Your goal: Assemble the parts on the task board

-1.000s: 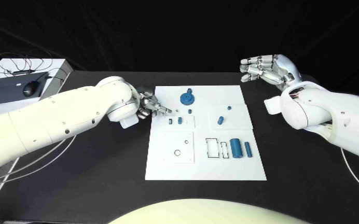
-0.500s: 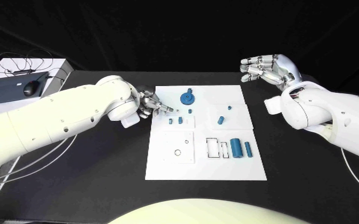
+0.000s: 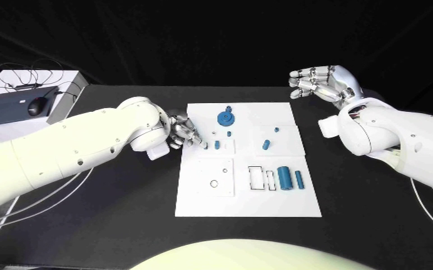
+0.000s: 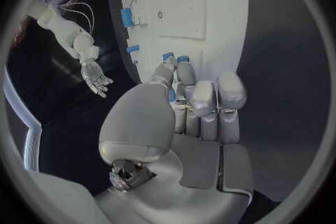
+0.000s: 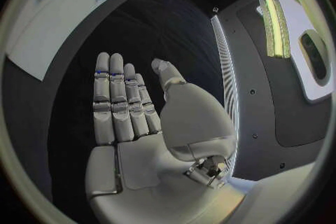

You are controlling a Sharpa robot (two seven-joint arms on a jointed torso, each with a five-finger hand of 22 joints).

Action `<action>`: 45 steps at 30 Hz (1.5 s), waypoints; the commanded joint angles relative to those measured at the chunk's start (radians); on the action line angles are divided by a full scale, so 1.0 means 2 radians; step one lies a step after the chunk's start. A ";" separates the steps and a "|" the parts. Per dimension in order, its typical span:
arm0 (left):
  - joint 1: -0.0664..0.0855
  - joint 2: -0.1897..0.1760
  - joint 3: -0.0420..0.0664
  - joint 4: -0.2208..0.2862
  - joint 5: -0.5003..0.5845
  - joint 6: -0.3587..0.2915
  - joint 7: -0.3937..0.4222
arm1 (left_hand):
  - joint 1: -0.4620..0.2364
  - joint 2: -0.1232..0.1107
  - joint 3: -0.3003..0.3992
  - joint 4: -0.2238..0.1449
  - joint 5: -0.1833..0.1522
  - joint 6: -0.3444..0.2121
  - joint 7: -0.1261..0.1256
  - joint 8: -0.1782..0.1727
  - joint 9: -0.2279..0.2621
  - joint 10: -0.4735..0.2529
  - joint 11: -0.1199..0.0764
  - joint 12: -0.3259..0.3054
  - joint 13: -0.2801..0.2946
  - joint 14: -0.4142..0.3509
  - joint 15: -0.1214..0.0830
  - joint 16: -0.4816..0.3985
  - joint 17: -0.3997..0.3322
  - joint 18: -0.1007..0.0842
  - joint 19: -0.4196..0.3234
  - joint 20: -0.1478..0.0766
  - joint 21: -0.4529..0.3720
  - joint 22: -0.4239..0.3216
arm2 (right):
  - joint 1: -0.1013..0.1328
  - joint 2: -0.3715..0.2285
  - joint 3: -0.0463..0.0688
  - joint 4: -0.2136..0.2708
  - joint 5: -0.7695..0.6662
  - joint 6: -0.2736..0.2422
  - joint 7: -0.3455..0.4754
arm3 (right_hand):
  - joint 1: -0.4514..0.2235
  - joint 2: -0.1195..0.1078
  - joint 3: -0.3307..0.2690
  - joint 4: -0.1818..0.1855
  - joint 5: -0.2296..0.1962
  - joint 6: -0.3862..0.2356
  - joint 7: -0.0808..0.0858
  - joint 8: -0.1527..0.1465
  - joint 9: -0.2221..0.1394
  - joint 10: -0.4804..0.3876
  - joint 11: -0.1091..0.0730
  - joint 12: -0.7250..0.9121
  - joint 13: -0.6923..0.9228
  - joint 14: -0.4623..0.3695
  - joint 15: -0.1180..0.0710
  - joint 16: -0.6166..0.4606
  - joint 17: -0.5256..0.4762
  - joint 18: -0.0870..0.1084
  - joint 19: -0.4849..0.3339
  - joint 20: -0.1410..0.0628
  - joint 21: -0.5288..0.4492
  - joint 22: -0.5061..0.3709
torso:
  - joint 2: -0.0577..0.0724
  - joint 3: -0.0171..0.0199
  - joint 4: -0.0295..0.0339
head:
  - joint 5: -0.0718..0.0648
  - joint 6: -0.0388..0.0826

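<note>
left hand (image 3: 185, 134) – fingers reach the small blue part (image 3: 206, 146), holding nothing | right hand (image 3: 323, 84) spread, idle | I judge part light, rigid – pinch its sides

Head view was evenly lit from above; the white task board (image 3: 248, 182) read bright against the black table (image 3: 108, 220), the backdrop dark. Soft shadows only. Wrist views were fisheye circles, edges bent, rims dim. Sheen showed on the right hand (image 5: 140, 140); a bright light strip (image 5: 274, 19) glared.
</note>
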State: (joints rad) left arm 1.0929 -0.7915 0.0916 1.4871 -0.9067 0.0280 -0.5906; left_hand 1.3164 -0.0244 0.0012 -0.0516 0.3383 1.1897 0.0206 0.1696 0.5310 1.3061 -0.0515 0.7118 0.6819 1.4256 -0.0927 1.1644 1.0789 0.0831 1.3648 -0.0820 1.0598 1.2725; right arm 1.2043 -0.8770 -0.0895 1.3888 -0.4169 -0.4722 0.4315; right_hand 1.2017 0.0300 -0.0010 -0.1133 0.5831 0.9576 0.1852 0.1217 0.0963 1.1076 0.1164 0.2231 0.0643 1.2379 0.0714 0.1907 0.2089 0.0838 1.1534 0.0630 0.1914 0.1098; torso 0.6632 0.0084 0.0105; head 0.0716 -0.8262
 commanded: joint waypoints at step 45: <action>-0.006 0.006 0.000 -0.013 -0.003 0.002 0.011 | -0.022 0.048 0.037 0.014 0.000 -0.023 0.001 0.026 0.003 0.000 0.001 -0.003 -0.003 0.000 0.001 -0.002 0.011 0.008 -0.003 0.001 -0.003 0.004 | -0.002 0.001 0.000 -0.001 -0.002 0.005 0.004 | -0.002 -0.002 0.006 -0.001 0.002 -0.001 0.001 0.000 -0.001 0.002 0.000 -0.004 -0.001 -0.002 0.000 -0.001 -0.001 -0.007 -0.003 -0.002 0.003 0.000 | 0.000 0.0000 -0.0002 | -0.002 -0.002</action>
State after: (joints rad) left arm 1.0813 -0.7802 0.0924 1.4645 -0.9088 0.0417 -0.5778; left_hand 1.2732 0.0605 0.0712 -0.0246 0.3324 1.1472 0.0229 0.2185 0.5379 1.3062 -0.0514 0.7117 0.6773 1.4256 -0.0927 1.1644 1.0991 0.0831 1.3649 -0.0819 1.0599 1.2801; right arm 1.2016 -0.8762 -0.0895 1.3865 -0.4169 -0.4721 0.4312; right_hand 1.2017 0.0300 0.0061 -0.1145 0.5831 0.9578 0.1851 0.1217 0.0955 1.1076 0.1164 0.2189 0.0643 1.2379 0.0714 0.1907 0.2088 0.0838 1.1498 0.0593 0.1914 0.1102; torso 0.6632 0.0089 0.0102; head 0.0680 -0.8307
